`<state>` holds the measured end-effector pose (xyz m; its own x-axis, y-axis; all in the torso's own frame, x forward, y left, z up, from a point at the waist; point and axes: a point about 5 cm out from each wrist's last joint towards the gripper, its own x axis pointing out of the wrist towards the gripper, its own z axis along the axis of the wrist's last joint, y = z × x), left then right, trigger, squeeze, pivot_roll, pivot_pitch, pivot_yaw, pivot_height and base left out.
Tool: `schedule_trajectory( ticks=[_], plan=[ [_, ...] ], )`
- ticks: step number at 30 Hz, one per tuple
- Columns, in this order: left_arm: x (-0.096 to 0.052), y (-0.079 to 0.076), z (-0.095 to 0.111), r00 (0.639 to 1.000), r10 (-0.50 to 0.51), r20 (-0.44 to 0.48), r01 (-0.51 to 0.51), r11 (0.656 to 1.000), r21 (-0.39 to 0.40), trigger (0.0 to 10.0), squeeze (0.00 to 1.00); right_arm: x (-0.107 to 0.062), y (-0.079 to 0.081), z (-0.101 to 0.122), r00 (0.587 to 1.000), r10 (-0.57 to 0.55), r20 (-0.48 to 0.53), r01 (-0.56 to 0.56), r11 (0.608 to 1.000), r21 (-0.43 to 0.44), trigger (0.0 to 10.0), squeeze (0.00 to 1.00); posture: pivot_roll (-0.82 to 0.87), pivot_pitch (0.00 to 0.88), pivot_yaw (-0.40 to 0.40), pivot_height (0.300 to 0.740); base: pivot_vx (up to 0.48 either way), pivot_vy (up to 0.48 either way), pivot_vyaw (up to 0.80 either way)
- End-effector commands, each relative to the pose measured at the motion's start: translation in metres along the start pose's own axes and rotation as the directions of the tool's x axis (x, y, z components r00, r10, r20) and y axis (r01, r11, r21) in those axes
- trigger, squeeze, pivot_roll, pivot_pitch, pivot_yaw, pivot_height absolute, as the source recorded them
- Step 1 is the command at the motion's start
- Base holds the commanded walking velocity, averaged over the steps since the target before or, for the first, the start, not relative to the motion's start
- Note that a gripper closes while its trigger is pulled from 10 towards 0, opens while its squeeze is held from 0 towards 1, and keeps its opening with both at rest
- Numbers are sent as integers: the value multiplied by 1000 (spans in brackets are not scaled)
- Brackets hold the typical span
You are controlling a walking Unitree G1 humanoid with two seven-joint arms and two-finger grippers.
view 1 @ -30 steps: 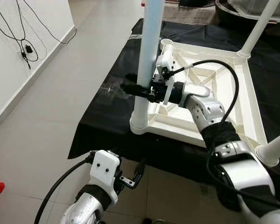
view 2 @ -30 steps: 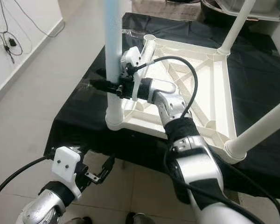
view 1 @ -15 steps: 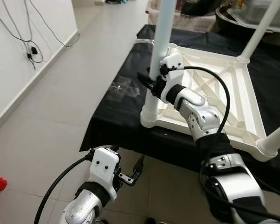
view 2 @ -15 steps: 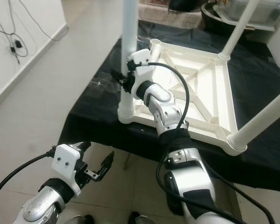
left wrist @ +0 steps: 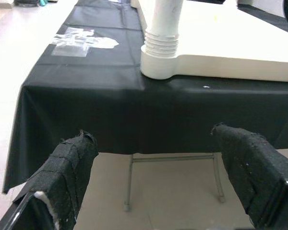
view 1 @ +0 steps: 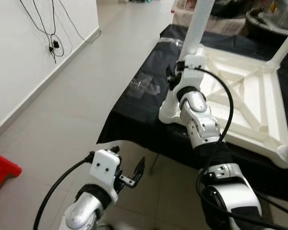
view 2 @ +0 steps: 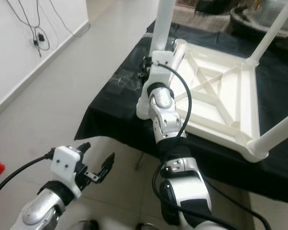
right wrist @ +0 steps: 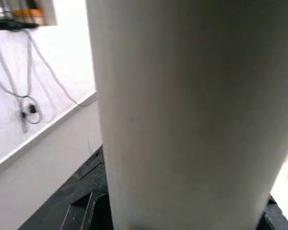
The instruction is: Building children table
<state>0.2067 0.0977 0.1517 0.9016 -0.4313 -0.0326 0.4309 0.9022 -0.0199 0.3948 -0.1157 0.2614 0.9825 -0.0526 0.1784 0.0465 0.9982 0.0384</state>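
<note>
- Right gripper (view 1: 172,76): you have it reaching forward to the near-left table leg (view 1: 196,28), low on the shaft, just above the socket. Its wrist view has the white shaft (right wrist: 192,110) pressed right up against the lens. You cannot tell whether its fingers are clamped on the leg or spread.
- Left gripper (view 1: 134,173): yours is held a little above worktop height, in front of the worktop's near edge, fingers (left wrist: 69,165) spread wide with nothing between them.
- Children's table (view 2: 216,96): white plastic, lying upside down on the black cloth (view 1: 134,108), ribbed underside facing up. Its near-left corner sits close to the worktop's near-left corner.
- Table legs: near-left leg stands upright in its threaded corner socket (left wrist: 159,57); other white legs rise from the far-right corner (view 2: 271,34) and the near-right corner (view 2: 274,136).
- Clear plastic wrap (left wrist: 84,38): crumpled on the cloth near the worktop's left edge, apart from the table.
- Wall cables (view 1: 50,28): dark, hanging against the white wall on your left.
</note>
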Motion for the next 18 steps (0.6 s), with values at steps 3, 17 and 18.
schedule_trajectory(
  ticks=[3,17,18],
  plan=[
    [0,0,-4,1000,-3,-17,3,1000,-4,10000,0,-6,-18,-43,966,-180,-187,178,984,-28,10000,0,84,220,-85,740,0,0,0],
    [1,2,-4,1000,-1,-12,1,1000,1,10000,0,-24,-11,-28,742,-659,-126,664,748,-1,10000,0,93,223,-83,740,0,0,0],
    [1,2,-4,1000,-1,-12,1,1000,1,10000,0,-24,-11,-28,742,-659,-126,664,748,-1,10000,0,93,223,-83,740,0,0,0]
  ],
)
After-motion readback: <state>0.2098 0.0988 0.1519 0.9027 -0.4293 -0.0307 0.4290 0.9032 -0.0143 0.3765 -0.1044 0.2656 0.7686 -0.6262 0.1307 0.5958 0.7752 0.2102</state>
